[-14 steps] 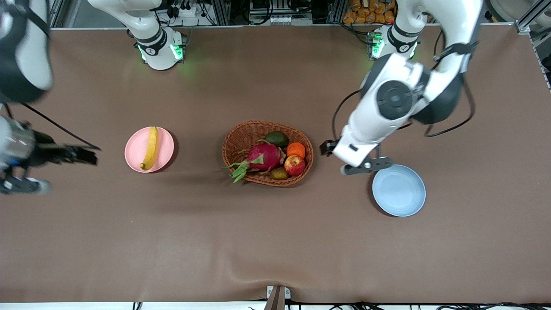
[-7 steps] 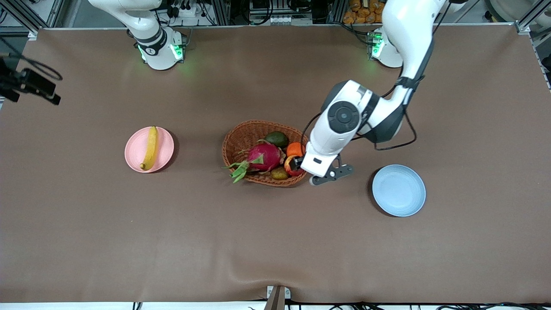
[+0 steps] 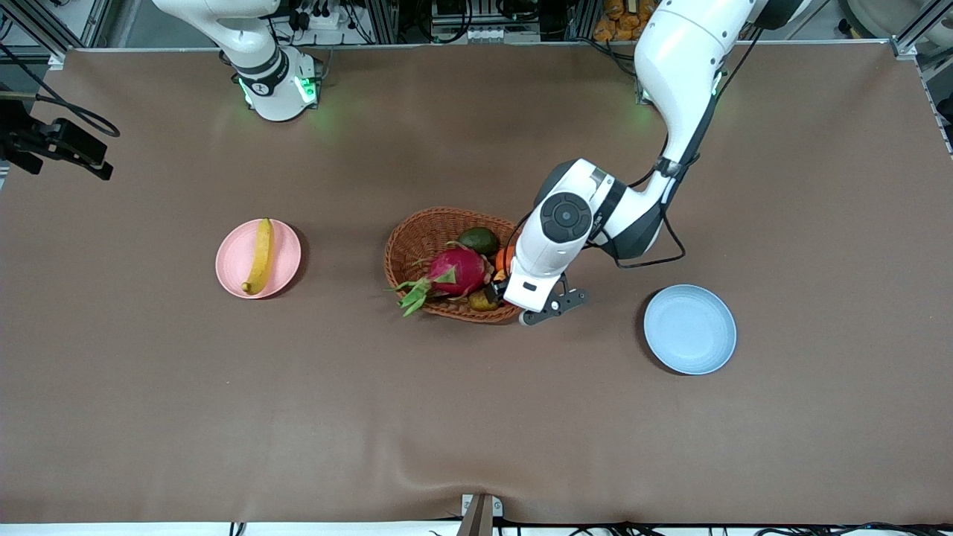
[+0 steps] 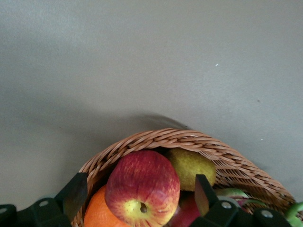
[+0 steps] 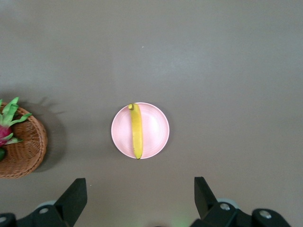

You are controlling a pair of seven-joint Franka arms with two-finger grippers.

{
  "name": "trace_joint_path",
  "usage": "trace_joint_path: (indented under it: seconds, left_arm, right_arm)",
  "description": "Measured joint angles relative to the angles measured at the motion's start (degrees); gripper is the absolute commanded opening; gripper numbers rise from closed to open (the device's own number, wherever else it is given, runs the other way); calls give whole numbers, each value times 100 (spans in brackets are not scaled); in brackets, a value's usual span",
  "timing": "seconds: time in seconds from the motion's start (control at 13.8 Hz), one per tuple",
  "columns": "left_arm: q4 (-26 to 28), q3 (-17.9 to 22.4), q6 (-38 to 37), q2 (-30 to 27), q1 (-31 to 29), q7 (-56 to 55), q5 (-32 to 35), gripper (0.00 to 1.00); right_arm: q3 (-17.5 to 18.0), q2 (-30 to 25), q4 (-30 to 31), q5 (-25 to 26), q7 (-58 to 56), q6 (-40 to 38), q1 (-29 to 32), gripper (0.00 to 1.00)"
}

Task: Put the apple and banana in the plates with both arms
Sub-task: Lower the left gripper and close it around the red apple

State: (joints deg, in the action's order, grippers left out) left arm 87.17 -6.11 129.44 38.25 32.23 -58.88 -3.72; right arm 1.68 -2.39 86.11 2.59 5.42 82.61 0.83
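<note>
Now the left gripper [image 4: 137, 198], jaws apart, straddles the apple [image 4: 142, 188] in the basket [image 4: 227, 156], where crowding fruit could spoil the grip; the right gripper [image 5: 137, 201] waits, open, above the banana [image 5: 136, 130].

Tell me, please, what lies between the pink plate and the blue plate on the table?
In the front view, the wicker basket of fruit sits between the pink plate and the blue plate, with the open left gripper over its apple.

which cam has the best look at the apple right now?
Left wrist view: the apple sits at the bottom of the frame between the open left hand fingers, resting in the wicker basket. In the front view the left arm hides it. The right wrist view shows part of the basket with the dragon fruit, no apple.
</note>
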Motion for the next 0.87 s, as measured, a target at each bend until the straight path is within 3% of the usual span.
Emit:
trace_joint_path:
  seconds: [0.72, 0.87]
  left_arm:
    - [1, 5, 109, 231, 139, -219, 0, 100]
    - [1, 6, 110, 244, 139, -219, 0, 87]
  right_arm:
    - [31, 10, -1, 10, 0, 15, -8, 100]
    - [38, 10, -1, -19, 0, 21, -13, 100]
